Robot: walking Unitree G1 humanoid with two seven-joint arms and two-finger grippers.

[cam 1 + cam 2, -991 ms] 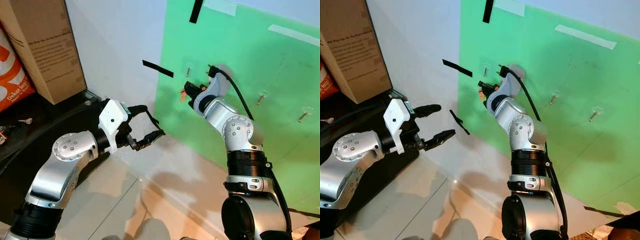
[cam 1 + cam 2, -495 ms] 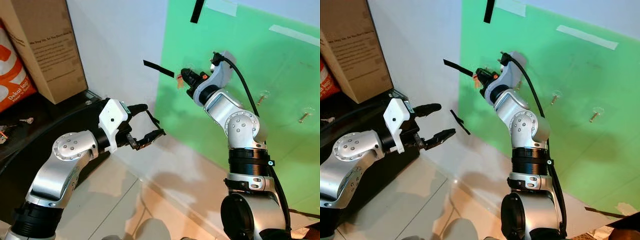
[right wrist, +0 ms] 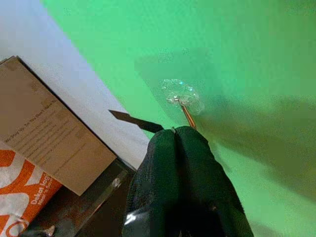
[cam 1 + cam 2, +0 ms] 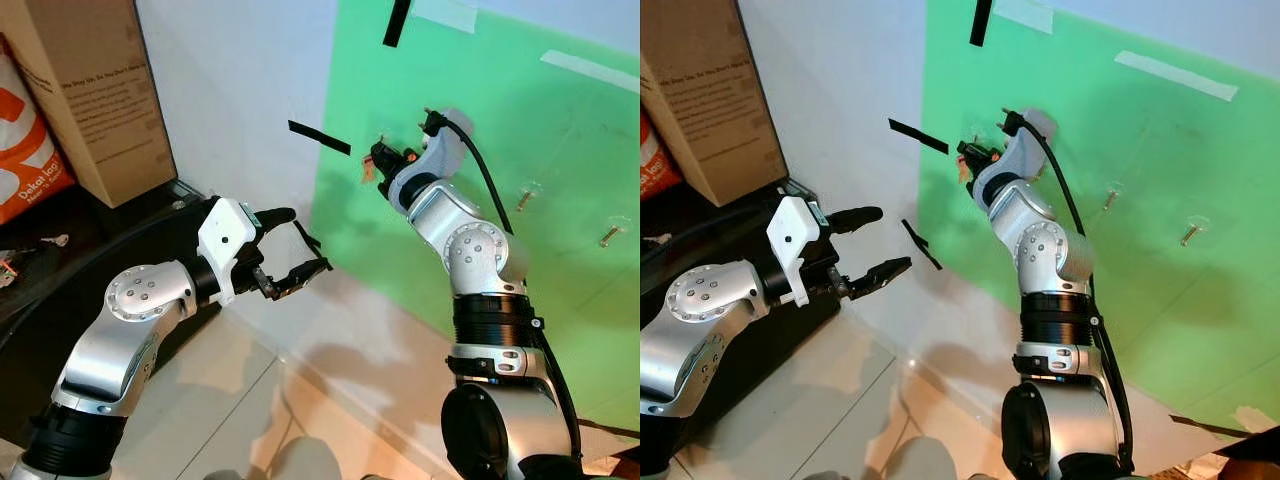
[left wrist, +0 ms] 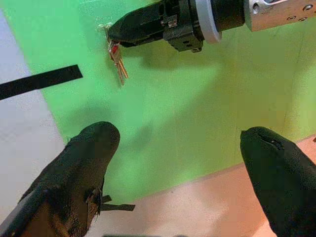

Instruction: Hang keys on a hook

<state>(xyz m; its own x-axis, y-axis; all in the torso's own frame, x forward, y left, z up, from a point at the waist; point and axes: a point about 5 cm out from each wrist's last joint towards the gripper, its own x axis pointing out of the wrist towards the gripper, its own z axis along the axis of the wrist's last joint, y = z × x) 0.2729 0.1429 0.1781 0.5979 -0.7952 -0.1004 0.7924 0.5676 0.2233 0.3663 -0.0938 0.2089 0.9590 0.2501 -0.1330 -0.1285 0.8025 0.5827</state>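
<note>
The right gripper (image 5: 114, 33), fingers pinched together on the keys (image 5: 117, 61), is reaching up to the leftmost hook (image 3: 186, 112) on the green board (image 4: 560, 200). The keys are dangling straight down just beside the hook. The left gripper (image 4: 298, 247) is hovering open, lower, well apart.

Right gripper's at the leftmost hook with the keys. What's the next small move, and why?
Probably ease the right gripper forward so the ring slips over the hook. Its fingers are shut on the keys, which dangle below, with the hook's tip just ahead.
</note>
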